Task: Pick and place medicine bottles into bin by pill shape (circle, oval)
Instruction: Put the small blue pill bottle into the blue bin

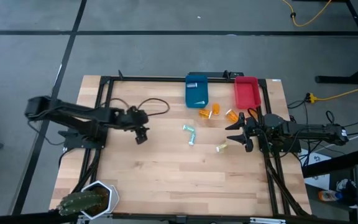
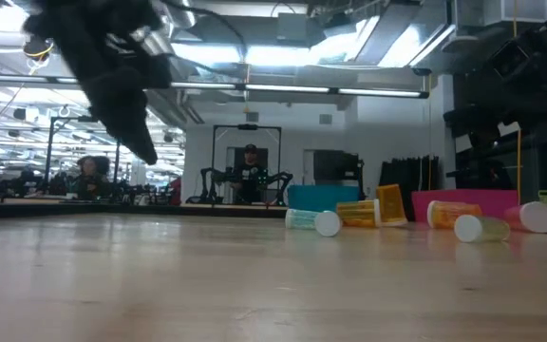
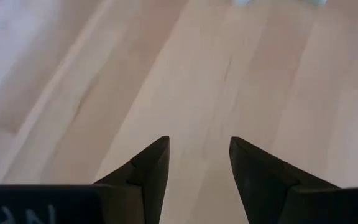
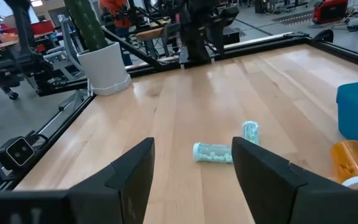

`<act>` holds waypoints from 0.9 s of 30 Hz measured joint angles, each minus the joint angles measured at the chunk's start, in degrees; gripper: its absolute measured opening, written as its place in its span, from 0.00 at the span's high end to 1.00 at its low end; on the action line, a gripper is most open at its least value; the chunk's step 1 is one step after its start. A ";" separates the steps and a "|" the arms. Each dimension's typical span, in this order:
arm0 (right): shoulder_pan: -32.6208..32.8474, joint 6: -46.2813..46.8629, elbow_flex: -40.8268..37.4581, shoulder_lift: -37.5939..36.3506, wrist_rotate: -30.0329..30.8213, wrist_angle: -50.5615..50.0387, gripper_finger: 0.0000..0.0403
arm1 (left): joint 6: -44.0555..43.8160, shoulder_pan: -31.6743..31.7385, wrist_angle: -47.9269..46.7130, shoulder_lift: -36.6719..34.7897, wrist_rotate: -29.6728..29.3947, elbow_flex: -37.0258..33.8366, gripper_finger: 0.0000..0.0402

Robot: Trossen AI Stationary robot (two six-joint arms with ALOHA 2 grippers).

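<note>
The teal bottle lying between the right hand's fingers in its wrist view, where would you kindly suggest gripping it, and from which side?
Grip the teal bottle across the middle of its round body, coming down from above. It lies on its side on the table, so the fingers could close on its two long sides, likely more securely than on the cap end. The right hand is open and already lined up towards it.

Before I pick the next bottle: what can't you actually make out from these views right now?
- Pill shape: the teal bottles show small pills in the right wrist view, too small to call circle or oval.
- Blue bin: something pale lies inside, too small in the high view to name.
- Red bin: its inside is hidden by its wall in the low view.
- Orange bottle: cut off by the right wrist view's edge.
</note>
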 joint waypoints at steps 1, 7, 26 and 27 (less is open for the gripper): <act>0.00 -0.02 0.00 0.00 0.01 0.01 0.46 | 0.28 -0.38 3.55 -2.46 -0.79 -2.59 0.59; 0.00 -0.04 0.00 0.00 0.01 0.03 0.46 | 9.82 -1.95 24.41 -15.90 -3.14 -16.32 0.59; 0.00 0.11 0.00 0.02 0.06 0.05 0.46 | 18.12 -1.76 34.61 -38.80 -7.60 -32.86 0.60; 0.00 0.13 0.00 0.02 0.31 0.05 0.46 | 19.65 -1.59 35.36 -39.21 -7.48 -32.86 0.60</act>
